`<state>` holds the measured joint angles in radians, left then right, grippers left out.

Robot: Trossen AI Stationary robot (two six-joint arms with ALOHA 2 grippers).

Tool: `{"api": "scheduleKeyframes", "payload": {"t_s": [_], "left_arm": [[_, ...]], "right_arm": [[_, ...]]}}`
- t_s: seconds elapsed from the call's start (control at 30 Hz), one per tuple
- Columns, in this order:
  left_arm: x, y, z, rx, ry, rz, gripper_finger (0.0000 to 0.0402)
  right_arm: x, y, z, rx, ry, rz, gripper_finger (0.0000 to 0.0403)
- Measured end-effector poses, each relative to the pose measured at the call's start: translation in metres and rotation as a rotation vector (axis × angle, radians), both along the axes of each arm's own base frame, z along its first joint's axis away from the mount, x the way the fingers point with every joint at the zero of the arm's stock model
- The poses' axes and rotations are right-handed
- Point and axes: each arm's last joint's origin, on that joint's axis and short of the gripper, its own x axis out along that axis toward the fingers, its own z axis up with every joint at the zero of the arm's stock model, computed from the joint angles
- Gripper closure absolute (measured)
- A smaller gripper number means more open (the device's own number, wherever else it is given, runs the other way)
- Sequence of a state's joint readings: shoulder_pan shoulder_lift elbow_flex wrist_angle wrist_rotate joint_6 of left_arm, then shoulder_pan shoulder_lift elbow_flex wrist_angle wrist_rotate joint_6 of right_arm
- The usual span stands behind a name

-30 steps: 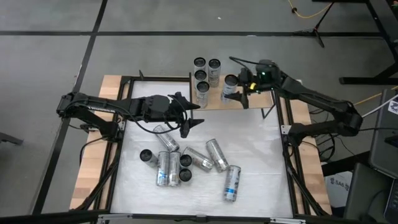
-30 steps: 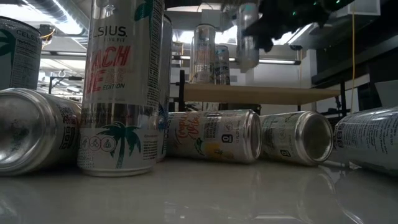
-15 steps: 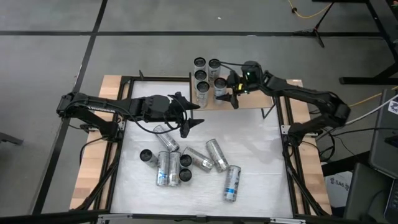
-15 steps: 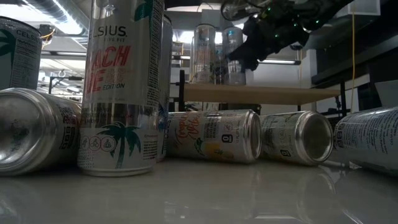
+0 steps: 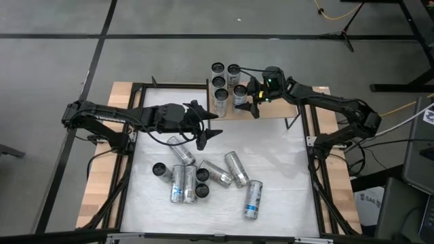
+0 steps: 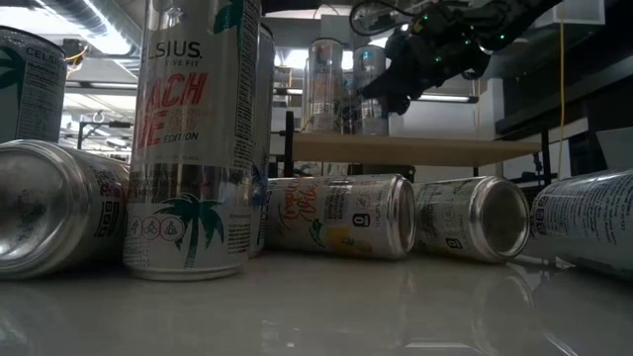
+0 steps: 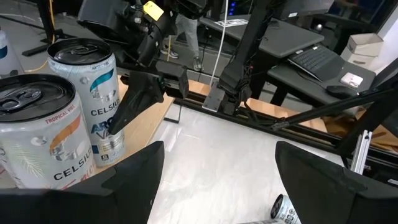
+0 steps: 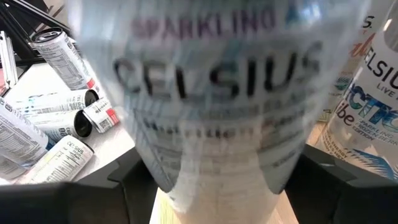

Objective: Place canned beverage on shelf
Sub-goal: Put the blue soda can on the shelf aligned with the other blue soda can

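Right gripper (image 5: 251, 102) fingers apparently loosely around a can (image 5: 240, 94) on the shelf (image 5: 271, 110), four cans (image 5: 222, 81) just beside; left fingers open, empty.

cans on shelf (image 5: 268, 110): 5 | cans on table (image 5: 285, 176): 9 | arms: 2

A large white tabletop (image 5: 278, 196) fills the middle of the high view, with narrow pale wooden strips (image 5: 98, 183) down its left and right edges and a black metal frame (image 5: 319, 196) around it. Grey floor (image 5: 169, 20) crossed by dark lines lies across the top, and a thin yellow cable (image 5: 332, 15) curls at the upper right. In the left wrist view, a dark keyboard (image 7: 311, 59) sits on a desk at the upper right, with a small white box (image 7: 364, 43) just right of it. Silver ceiling ducts (image 6: 89, 20) show at the low view's upper left.
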<state>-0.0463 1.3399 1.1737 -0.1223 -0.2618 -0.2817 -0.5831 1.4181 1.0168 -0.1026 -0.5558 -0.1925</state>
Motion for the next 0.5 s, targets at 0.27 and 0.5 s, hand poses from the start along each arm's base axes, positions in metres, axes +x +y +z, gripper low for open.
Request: {"api": "scheduleKeyframes", "payload": {"t_s": [0.27, 0.5], "left_arm": [[0.0, 0.0, 0.0001, 0.0, 0.0, 0.0, 0.0098], [0.0, 0.0, 0.0001, 0.0, 0.0, 0.0, 0.0098]], "right_arm": [[-0.0001, -0.0001, -0.0005, 0.002, 0.006, -0.006, 0.011], [-0.0001, -0.0001, -0.0005, 0.003, 0.006, -0.007, 0.0109]]}}
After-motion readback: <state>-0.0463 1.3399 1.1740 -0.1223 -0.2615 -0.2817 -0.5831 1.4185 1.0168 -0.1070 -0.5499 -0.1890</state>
